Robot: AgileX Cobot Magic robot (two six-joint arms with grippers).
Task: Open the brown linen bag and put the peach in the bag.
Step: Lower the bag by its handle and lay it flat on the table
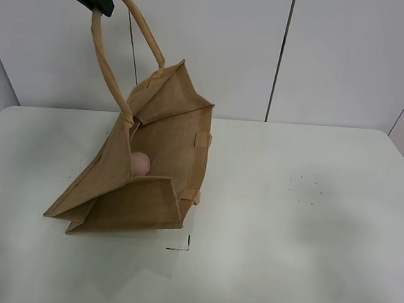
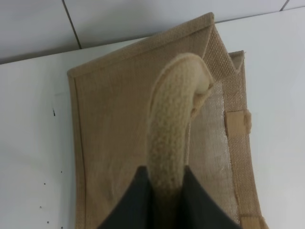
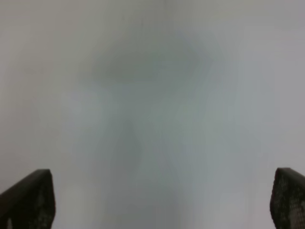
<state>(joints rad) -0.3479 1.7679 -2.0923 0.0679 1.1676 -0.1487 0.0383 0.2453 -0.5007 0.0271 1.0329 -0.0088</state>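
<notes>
Brown jute tote point(image 1: 167, 132) is gaping with the pink round peach point(image 1: 140, 164) inside, task seemingly done; my left claw point(image 2: 167, 202) is clamping its beige handle point(image 2: 170, 129), right claw point(image 3: 162, 200) spread empty.

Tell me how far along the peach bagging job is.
Mostly done: the peach sits inside the brown linen bag, whose mouth is open. In hand: the left end effector grips a handle, holding it up. The right end effector is open, empty. Left: probably just releasing the handle.
</notes>
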